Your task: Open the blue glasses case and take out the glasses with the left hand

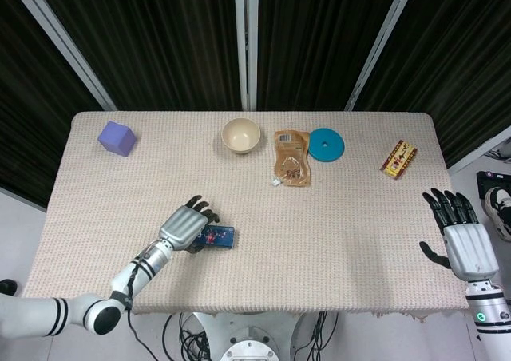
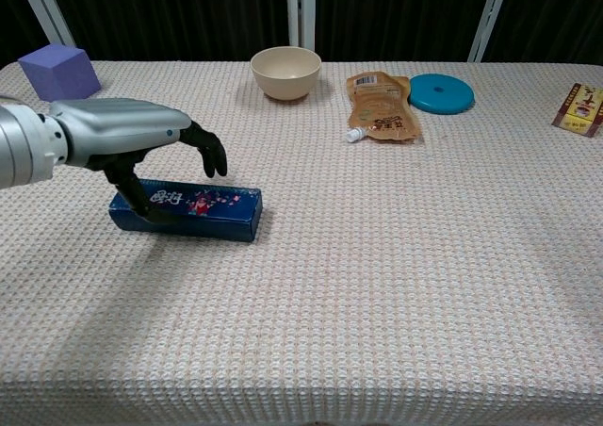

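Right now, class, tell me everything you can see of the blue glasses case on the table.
The blue glasses case is a long, narrow, dark blue box with white lettering and small red and pink pictures on its top. It lies flat and closed on the woven beige tablecloth, near the table's front left. The left robot hand reaches over its left end, with a dark finger down against that end. Nothing else touches it. Its material cannot be told.

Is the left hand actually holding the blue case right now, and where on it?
The left hand lies over the left end of the blue glasses case, thumb against its front face. It does not grip the case. The right hand holds nothing.
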You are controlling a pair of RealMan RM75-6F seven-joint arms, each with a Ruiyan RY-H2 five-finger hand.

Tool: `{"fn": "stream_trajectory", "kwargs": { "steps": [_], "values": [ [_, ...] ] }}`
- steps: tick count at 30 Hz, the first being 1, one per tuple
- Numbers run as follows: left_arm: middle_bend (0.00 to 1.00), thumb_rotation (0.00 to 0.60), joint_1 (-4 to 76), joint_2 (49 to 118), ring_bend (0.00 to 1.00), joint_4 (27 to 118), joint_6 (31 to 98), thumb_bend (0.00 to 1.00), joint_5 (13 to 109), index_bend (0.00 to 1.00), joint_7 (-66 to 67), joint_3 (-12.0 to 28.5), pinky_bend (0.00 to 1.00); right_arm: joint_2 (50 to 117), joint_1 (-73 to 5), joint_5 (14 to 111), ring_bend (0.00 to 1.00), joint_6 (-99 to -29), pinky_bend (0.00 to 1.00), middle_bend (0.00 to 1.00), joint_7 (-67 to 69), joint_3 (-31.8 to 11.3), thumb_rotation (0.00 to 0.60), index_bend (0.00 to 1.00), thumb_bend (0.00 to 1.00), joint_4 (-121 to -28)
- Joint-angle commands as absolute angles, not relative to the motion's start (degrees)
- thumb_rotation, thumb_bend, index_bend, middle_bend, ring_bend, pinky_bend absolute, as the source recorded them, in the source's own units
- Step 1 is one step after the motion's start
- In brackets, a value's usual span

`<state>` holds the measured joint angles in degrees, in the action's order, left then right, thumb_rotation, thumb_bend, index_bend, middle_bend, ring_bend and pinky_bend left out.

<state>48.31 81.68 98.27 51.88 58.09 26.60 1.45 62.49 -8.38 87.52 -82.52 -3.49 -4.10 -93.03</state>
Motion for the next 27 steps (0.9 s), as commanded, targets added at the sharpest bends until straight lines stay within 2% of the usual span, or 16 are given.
{"fn": "stream_trajectory", "kwargs": {
  "steps": [1, 21, 27],
  "values": [
    [0.28, 0.6, 48.36, 81.9, 0.09, 98.09, 51.67, 0.26, 57.24, 0.3, 26.68, 1.68, 0.0, 62.5, -8.35, 87.44, 0.0, -82.45, 0.0, 0.05, -3.34, -4.05, 0.6, 0.01, 0.16, -92.91],
    [0.3, 0.6, 49.29, 81.37, 0.09, 97.94, 49.4, 0.34, 54.41, 0.32, 27.05, 1.47, 0.0, 62.63, -8.0, 87.15, 0.0, -82.63, 0.0, 0.05, -2.25, -3.87, 0.6, 0.01, 0.16, -91.92],
    [0.33, 0.6, 49.24, 81.77, 0.12, 96.42, 49.42, 0.42, 54.75, 0.36, 26.32, 1.67, 0.0, 62.57, -7.98, 86.99, 0.0, -82.5, 0.0, 0.05, -2.07, -3.86, 0.6, 0.02, 0.16, -91.85]
  ]
}}
